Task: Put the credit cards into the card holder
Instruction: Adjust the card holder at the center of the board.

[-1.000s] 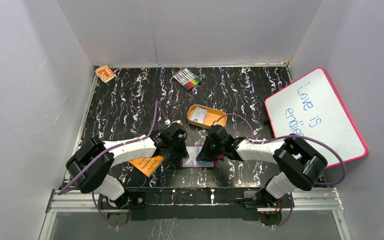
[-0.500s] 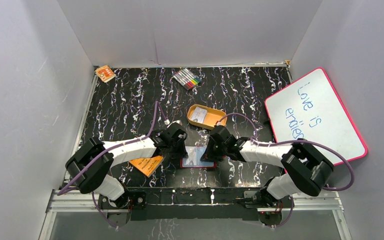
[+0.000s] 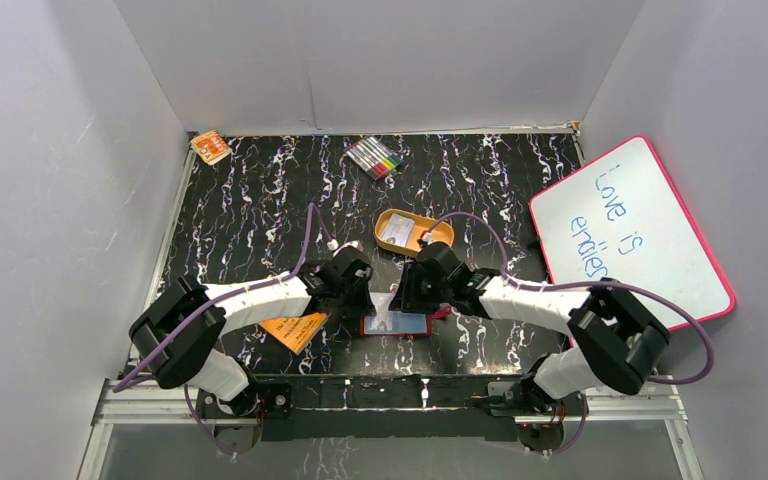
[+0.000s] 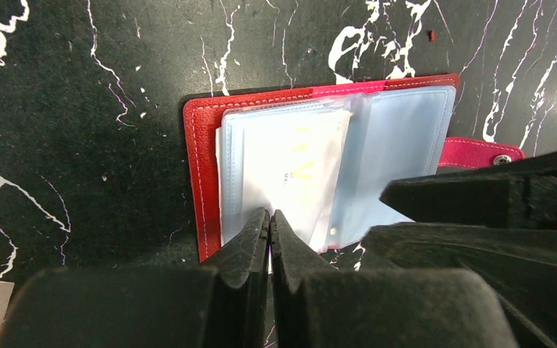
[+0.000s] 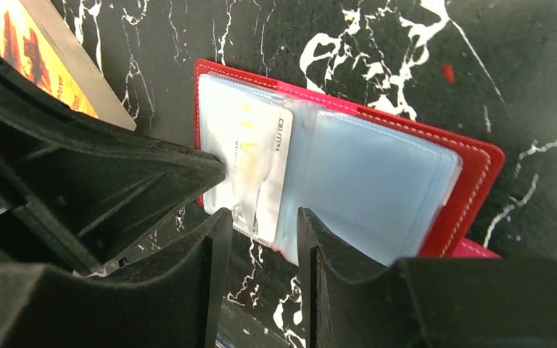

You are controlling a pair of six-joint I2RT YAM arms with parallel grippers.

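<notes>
Card holder [image 3: 400, 324], red and folded open, lies flat on the black marbled table [image 3: 250, 220] near its front edge. Its bluish-clear pockets face up and its snap tab [image 4: 479, 152] sticks out on one side. A pale credit card [image 4: 290, 170] sits among the clear sleeves on the half nearest the left arm. The left gripper [image 4: 270, 223] is down at that card's near edge with its fingers pressed tight together. From where I stand I cannot tell whether the card's edge or a sleeve is nipped between them. The right gripper [image 5: 261, 225] comes in from the other side, fingers parted and gripping nothing. Its tips are low over the holder's near edge by the middle fold, just beside the left one. An orange booklet [image 3: 293, 329] lies just left of the holder, partly under the left arm. Farther back, an orange-tan oval tin [image 3: 430, 240] holds a second pale card [image 3: 397, 231]. A bundle of markers [image 3: 374, 157] lies near the back wall, and a whiteboard [image 3: 628, 232] rests at the table's right side.
</notes>
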